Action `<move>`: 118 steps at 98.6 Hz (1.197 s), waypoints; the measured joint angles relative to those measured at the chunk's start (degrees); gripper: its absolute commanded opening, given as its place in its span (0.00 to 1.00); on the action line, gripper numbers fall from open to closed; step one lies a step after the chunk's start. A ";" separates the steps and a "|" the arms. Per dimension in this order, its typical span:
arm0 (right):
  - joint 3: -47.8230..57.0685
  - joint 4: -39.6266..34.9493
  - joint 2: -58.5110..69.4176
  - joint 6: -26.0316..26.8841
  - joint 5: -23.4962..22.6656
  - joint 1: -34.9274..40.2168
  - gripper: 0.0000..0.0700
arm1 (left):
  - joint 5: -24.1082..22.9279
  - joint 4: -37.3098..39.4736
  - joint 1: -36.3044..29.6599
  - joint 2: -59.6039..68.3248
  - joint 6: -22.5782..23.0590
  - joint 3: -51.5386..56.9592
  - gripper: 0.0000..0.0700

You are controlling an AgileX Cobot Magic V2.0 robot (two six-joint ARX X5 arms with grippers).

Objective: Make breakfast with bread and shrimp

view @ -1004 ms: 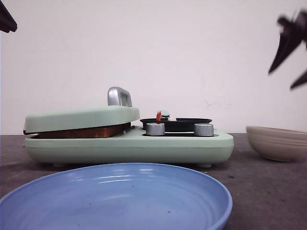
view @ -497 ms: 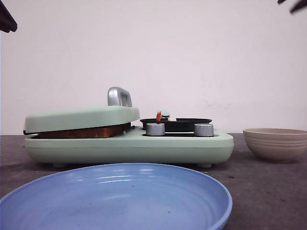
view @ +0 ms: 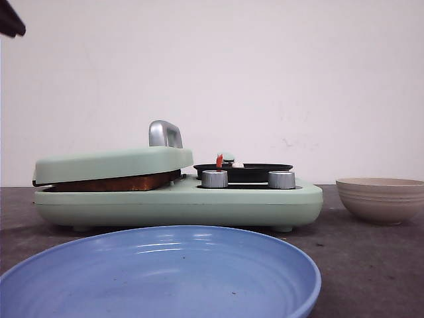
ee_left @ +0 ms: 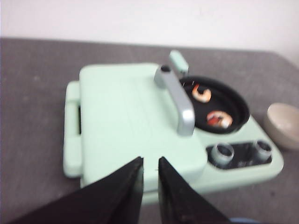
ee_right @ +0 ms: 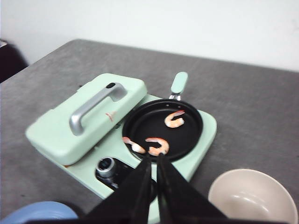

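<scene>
The bread [view: 112, 183] shows only as a brown crust edge under the shut mint-green lid [view: 112, 163] of the breakfast maker [view: 199, 205]. Three shrimp lie in the black pan [ee_right: 187, 135]: one on the far side [ee_right: 175, 119] and two near the knobs [ee_right: 158, 145]. In the front view only a red tail [view: 219, 160] sticks up. My left gripper [ee_left: 150, 161] is above the lid's front edge, fingers almost together and empty; it shows in the corner of the front view [view: 10, 23]. My right gripper [ee_right: 154, 158] hovers above the pan's front rim, shut and empty.
A blue plate [view: 159, 271] lies in front of the maker. A beige bowl [view: 381, 199] stands to its right and also shows in the right wrist view [ee_right: 252, 198]. Two silver knobs [view: 214, 179] sit on the maker's front. The lid has a silver handle [ee_left: 180, 100].
My right gripper has risen out of the front view at the top right. The left gripper stays in the top left corner. The maker and shrimp are unmoved.
</scene>
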 measured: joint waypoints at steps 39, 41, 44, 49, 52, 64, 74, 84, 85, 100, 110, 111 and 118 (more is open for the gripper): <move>-23.67 6.73 -18.03 6.10 0.20 0.00 0.01 | -1.03 -0.87 -1.20 -9.99 -3.63 -10.88 0.02; -24.00 6.67 -18.36 6.38 0.24 0.00 0.01 | -1.36 -1.60 -1.18 -10.75 -3.65 -11.08 0.02; -24.22 6.49 -18.60 6.71 0.52 0.00 0.01 | -1.88 -2.73 -1.18 -11.80 -3.67 -11.23 0.02; -24.24 6.16 -18.91 7.15 1.95 0.00 0.01 | -2.62 -4.31 -1.18 -13.20 -3.74 -11.23 0.02; -24.22 5.95 -19.02 7.43 2.82 0.00 0.01 | -3.23 -4.92 -1.20 -14.01 -3.80 -11.23 0.02; -24.24 3.52 -19.23 7.93 4.70 0.00 0.01 | -5.84 -6.64 -1.18 -15.45 -4.46 -11.23 0.02; -24.24 3.13 -19.17 8.72 4.55 0.00 0.01 | -6.10 -8.41 -1.18 -15.74 -5.20 -11.23 0.03; -24.22 4.55 -19.19 9.75 4.52 0.00 0.01 | -6.10 -9.84 -1.18 -15.74 -7.19 -11.23 0.03; -24.24 4.57 -19.19 9.75 4.52 0.00 0.01 | -6.12 -9.84 -1.18 -15.74 -7.23 -11.23 0.03; -24.24 4.59 -19.19 10.03 4.52 0.00 0.01 | -6.10 -9.84 -1.18 -15.74 -7.34 -11.23 0.03; -24.22 4.59 -19.19 10.12 4.52 0.00 0.01 | -6.10 -9.84 -1.18 -15.74 -7.43 -11.23 0.03; -24.22 4.59 -19.19 10.12 4.52 0.00 0.01 | -6.10 -9.84 -1.18 -15.74 -7.43 -11.23 0.03; -24.24 4.59 -19.19 10.12 4.52 0.00 0.01 | -6.10 -9.84 -1.18 -15.74 -7.43 -11.23 0.03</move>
